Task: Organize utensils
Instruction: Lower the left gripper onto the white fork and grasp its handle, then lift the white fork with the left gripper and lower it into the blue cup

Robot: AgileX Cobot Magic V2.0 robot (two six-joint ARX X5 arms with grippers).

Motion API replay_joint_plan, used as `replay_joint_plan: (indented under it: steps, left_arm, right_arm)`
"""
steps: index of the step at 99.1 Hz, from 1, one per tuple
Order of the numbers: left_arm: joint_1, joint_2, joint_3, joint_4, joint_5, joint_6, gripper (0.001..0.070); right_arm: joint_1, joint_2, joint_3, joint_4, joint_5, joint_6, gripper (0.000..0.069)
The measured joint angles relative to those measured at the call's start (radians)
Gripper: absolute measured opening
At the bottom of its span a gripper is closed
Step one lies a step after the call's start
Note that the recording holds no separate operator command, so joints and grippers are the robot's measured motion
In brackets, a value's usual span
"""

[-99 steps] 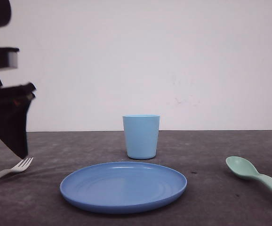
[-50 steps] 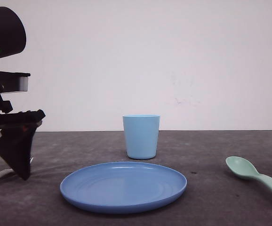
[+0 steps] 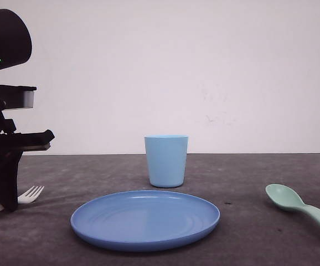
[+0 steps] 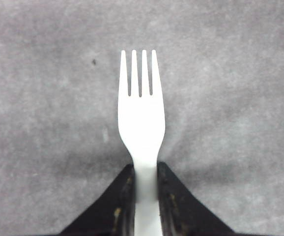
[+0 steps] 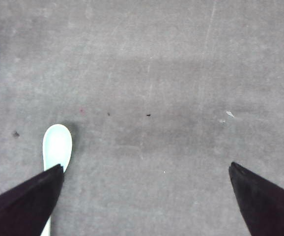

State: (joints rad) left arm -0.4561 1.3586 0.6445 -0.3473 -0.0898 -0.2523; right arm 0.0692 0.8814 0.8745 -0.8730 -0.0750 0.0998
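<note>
A small white fork [image 4: 141, 118] lies on the grey table at the far left, its tines [image 3: 31, 194] pointing toward the plate. My left gripper [image 4: 145, 167] is down at the table with both fingers pressed against the sides of the fork's handle, shut on it; in the front view it [image 3: 2, 191] hides most of the handle. The mint-green spoon [image 3: 293, 202] lies at the right of the table. In the right wrist view its bowl [image 5: 57, 143] sits just beside one finger of my open right gripper [image 5: 146, 167], which holds nothing.
A round blue plate [image 3: 145, 219] sits at the table's front centre, with a light blue cup [image 3: 166, 160] upright just behind it. Bare grey tabletop lies between the plate and each utensil. A white wall backs the table.
My left gripper has come down over the fork's handle, and its fingers have closed on it. The tines, covered half a second ago, show again. Spoon, plate and cup have not moved.
</note>
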Motion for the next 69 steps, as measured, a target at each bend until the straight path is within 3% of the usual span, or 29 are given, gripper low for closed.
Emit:
replay_joint_plan:
  steps: [24,42,55,69]
  left_arm:
    - [-0.005,0.002,0.043,-0.013,0.005,0.000,0.0042]
    - [-0.034,0.001,0.164,0.068,0.021,0.000,0.0042]
    - [-0.068,0.000,0.224,0.177,0.053,0.001,0.0042]
    - [-0.105,-0.001,0.234,0.419,0.121,0.000,0.0042]
  right_arm:
    - [0.000,0.000,0.000,0.000,0.000,0.000,0.0679]
    - [0.000,0.000,0.000,-0.003,0.000,0.000,0.0679]
    - [0.000,0.000,0.000,-0.007,0.000,0.000,0.0679]
    - [0.000,0.000,0.000,-0.007,0.000,0.000,0.0679]
